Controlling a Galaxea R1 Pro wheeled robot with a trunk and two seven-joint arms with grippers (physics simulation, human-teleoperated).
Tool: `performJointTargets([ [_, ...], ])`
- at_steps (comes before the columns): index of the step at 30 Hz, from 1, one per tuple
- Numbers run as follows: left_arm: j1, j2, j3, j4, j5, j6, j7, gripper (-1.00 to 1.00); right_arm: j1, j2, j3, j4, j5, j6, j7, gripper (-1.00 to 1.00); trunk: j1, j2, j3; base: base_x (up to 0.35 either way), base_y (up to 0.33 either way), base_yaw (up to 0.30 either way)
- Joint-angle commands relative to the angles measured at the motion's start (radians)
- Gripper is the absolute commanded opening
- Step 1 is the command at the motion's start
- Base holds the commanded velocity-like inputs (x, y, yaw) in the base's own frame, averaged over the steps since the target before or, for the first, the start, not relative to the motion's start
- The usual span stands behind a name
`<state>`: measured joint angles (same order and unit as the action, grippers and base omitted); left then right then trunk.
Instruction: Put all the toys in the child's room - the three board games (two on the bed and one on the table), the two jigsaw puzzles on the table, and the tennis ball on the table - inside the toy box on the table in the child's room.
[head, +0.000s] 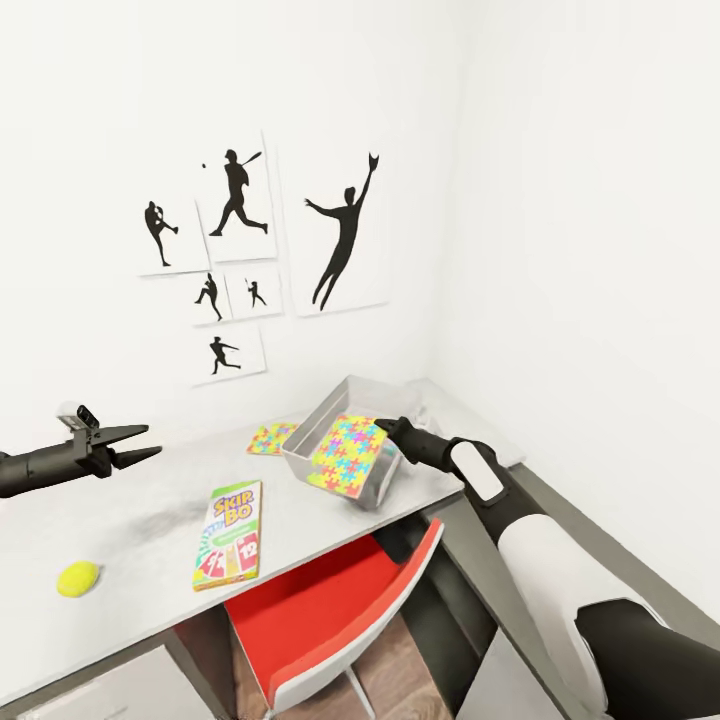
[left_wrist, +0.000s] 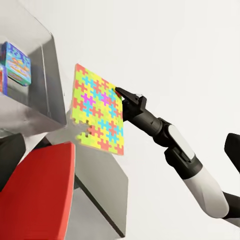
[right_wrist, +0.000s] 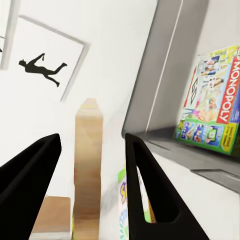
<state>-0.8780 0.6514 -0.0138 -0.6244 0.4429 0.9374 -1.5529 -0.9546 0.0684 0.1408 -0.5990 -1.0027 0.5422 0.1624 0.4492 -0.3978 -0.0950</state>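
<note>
My right claw (head: 385, 428) grips a jigsaw puzzle (head: 347, 454) at centre frame, tilted over the toy box (head: 330, 405). My left claw (head: 138, 444), spread and empty, hovers mid-left above the surface (head: 140, 520); the tennis ball (head: 77, 578) lies lower left.

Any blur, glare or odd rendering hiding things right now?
Head view: sharp, flat light, soft smudgy shadow on the table. Left wrist view: crisp; jigsaw puzzle clear. Right wrist view: steeply tilted, toy box wall slightly soft; Monopoly box lettering readable.
</note>
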Motion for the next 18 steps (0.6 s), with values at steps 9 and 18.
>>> performJointTargets([
  [9,-0.001,0.001,-0.002,0.000,0.000,0.011,-0.004,1.00,-0.001,-0.005,0.002,0.001,-0.002,0.002,0.003,-1.00,0.001,-0.002,-0.002,0.145,0.014,0.164],
  [18,-0.001,0.001,-0.002,0.000,0.000,0.009,-0.004,1.00,-0.001,-0.007,0.003,0.001,-0.002,0.002,0.003,-1.00,0.001,-0.002,-0.002,0.076,0.030,0.004],
])
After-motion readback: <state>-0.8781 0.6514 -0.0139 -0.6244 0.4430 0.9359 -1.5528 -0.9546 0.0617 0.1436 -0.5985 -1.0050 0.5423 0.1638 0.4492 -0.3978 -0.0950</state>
